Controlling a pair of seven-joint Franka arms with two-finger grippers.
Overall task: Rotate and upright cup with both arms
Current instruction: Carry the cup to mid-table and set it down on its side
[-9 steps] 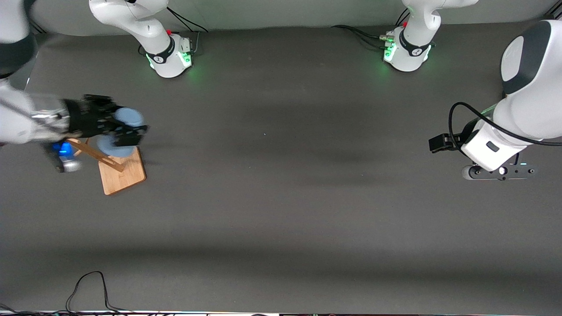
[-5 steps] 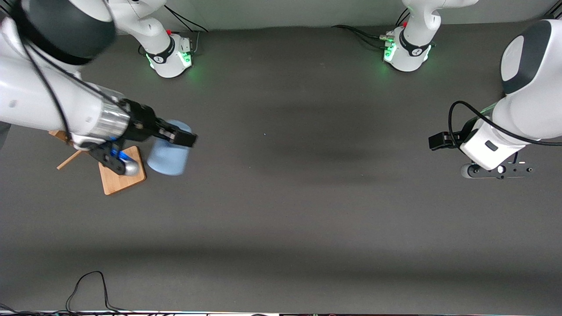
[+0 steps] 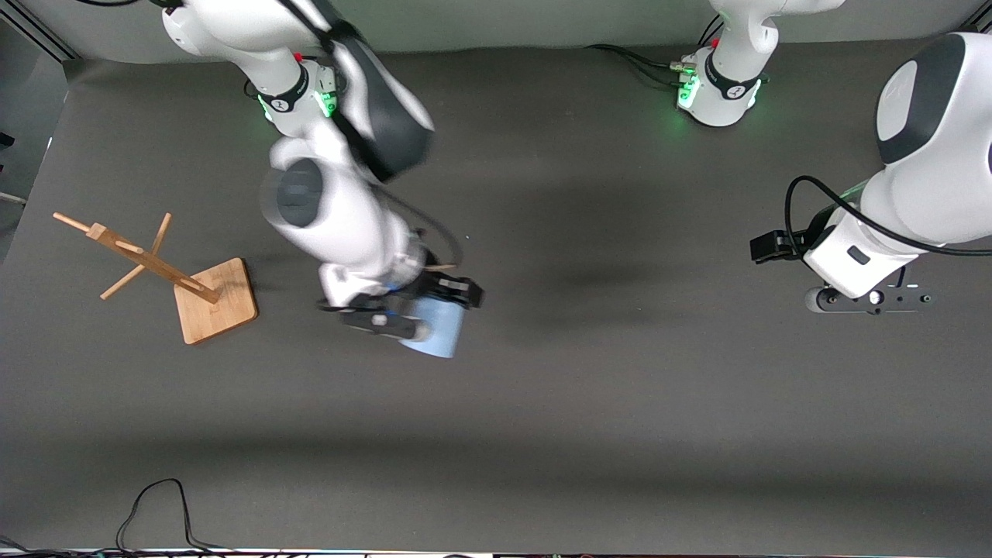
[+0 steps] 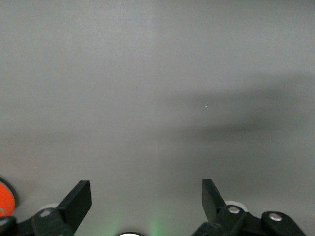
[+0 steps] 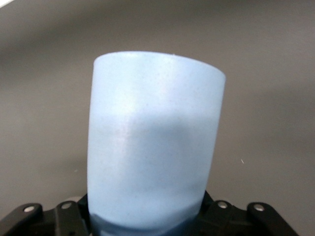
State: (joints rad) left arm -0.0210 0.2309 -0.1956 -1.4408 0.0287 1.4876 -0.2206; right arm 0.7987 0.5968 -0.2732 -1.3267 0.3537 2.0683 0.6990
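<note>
Evidently the small light-blue plastic tumbler (image 3: 435, 335) has left the wooden peg rack with its square base (image 3: 215, 301) at the left of the front frame: a second ago it sat at the rack's pegs inside the black two-finger right gripper (image 3: 434, 298), half a second ago it was just beside the base, and now it hangs over bare table a little left of the frame's centre, well apart from the rack. The right gripper's jaws are clamped on the cup's narrower end, and the right wrist view shows the tumbler (image 5: 155, 142) filling the frame with its body projecting away from the gripper (image 5: 147, 221), so it reads as hanging nearly vertical, not tipped on its side. Nothing shows inside it; its opening is turned from both cameras, so its contents cannot be told. The rack's pegs now carry nothing. At the right edge of the front frame the left gripper (image 3: 763, 246) waits over the dark grey table (image 3: 589, 387), its jaws apart in the left wrist view (image 4: 146, 199), holding nothing; a sliver of an orange-red object (image 4: 4, 198) peeks in at that view's lower left corner. By my reading the pick is done and the carry toward mid-table sets up putting the cup down on the table, with rotation and uprighting not yet done.
</note>
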